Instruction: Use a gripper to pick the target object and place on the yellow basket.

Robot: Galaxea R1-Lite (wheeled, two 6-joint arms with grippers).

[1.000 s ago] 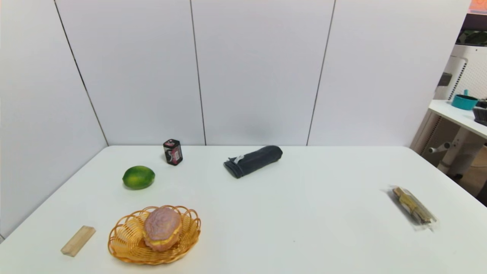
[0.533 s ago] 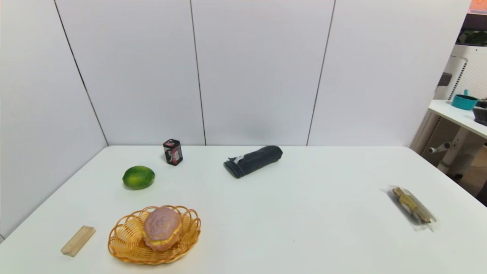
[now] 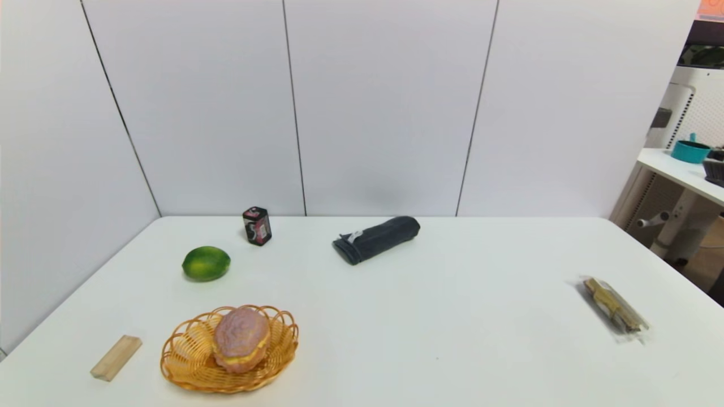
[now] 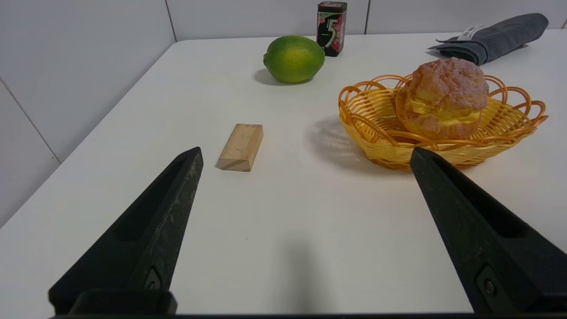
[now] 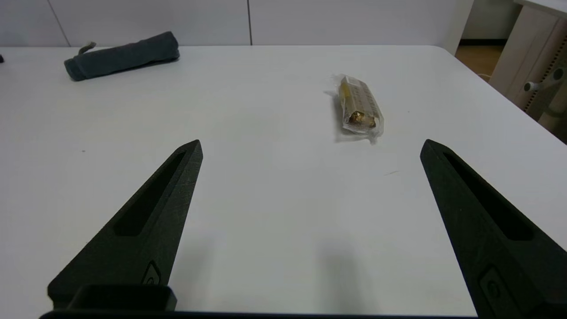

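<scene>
I judge the placing done: the bun (image 3: 241,338), brownish-pink with a yellow cream band, sits in the yellow basket (image 3: 186,362) near the table's (image 3: 452,339) front left corner. My left gripper (image 4: 305,153) and right gripper (image 5: 310,146) hang spread wide and empty; nothing more is needed.

— What encloses the far side?

— White wall panels (image 3: 379,107), flat, split by thin dark vertical seams; another panel wall (image 3: 62,169) runs along the left and meets them at the far left corner.

— Furniture?

— One white table (image 3: 452,316), matte, evenly lit, soft shadows. Far right: a second white table (image 3: 676,169) on a pale leg, a teal bowl (image 3: 690,151) on top, a white perforated panel (image 3: 698,113) behind, brownish floor (image 3: 710,260) below.
</scene>
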